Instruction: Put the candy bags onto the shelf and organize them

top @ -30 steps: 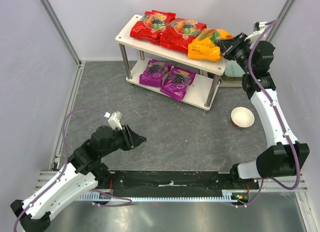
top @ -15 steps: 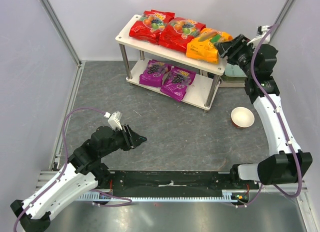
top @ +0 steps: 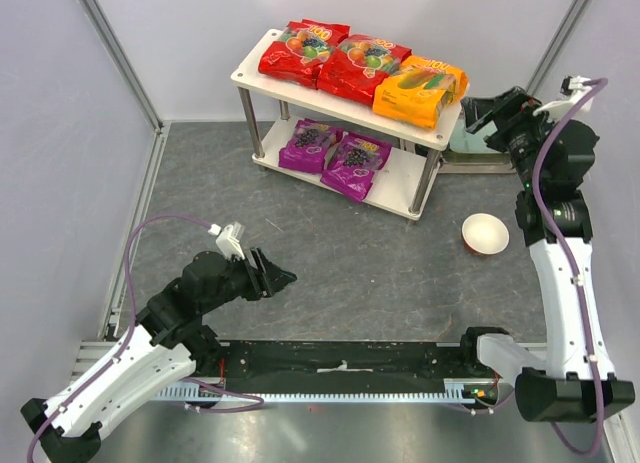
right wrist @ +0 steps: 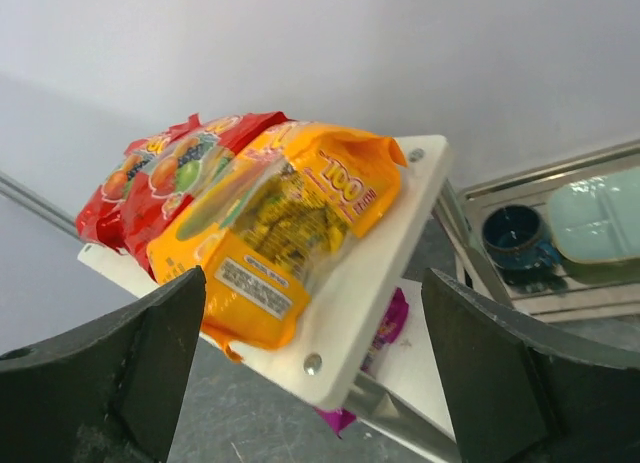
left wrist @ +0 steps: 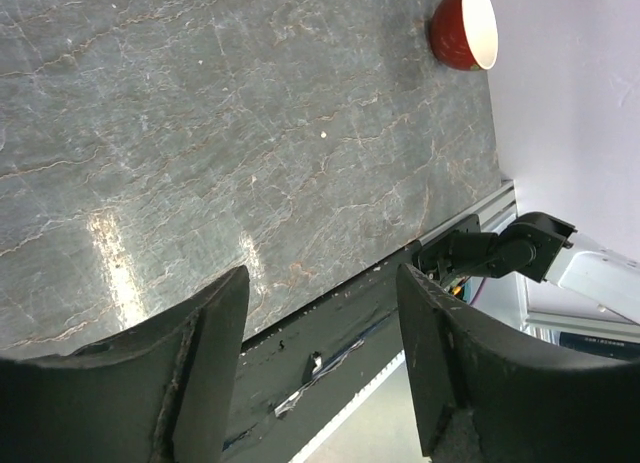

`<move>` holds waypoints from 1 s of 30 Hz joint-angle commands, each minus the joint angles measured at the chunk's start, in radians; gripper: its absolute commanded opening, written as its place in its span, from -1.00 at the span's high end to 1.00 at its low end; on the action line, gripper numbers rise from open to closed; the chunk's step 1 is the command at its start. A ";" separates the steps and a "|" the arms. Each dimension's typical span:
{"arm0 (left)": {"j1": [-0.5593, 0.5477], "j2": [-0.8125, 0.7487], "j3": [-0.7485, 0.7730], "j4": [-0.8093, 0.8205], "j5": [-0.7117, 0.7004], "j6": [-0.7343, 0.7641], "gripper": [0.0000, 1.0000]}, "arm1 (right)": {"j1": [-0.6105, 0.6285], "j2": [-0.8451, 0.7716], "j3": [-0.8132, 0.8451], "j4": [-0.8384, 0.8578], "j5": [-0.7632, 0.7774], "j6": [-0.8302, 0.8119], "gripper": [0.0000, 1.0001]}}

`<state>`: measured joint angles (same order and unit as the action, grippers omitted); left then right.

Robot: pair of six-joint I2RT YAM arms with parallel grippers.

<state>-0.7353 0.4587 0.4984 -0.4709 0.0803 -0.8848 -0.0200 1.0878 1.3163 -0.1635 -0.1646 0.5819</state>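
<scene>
Your right gripper hangs spread wide and empty, just off the right end of the shelf, apart from the orange bag. That arm stands tall from its base, wrist turned toward the shelf. Your left gripper is parted too, holding nothing, low over the table, its arm folded near the base.

Count five bags. Two red bags and the orange one lie in a row on the top board. Two purple bags lie side by side on the lower. One bowl sits right of the shelf.
</scene>
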 commanded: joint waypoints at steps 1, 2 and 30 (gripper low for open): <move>-0.003 0.012 0.035 -0.009 -0.025 0.004 -0.44 | -0.012 -0.101 -0.047 -0.079 0.036 -0.039 -0.95; -0.003 0.012 0.043 -0.012 -0.028 0.009 -0.47 | -0.012 -0.121 -0.060 -0.091 0.030 -0.039 -0.96; -0.003 0.196 0.106 -0.038 -0.119 0.083 -0.78 | -0.012 -0.706 -0.707 -0.393 0.068 -0.062 -0.96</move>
<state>-0.7353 0.6556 0.5808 -0.5121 -0.0017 -0.8242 -0.0303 0.3820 0.6121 -0.5545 -0.1066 0.5320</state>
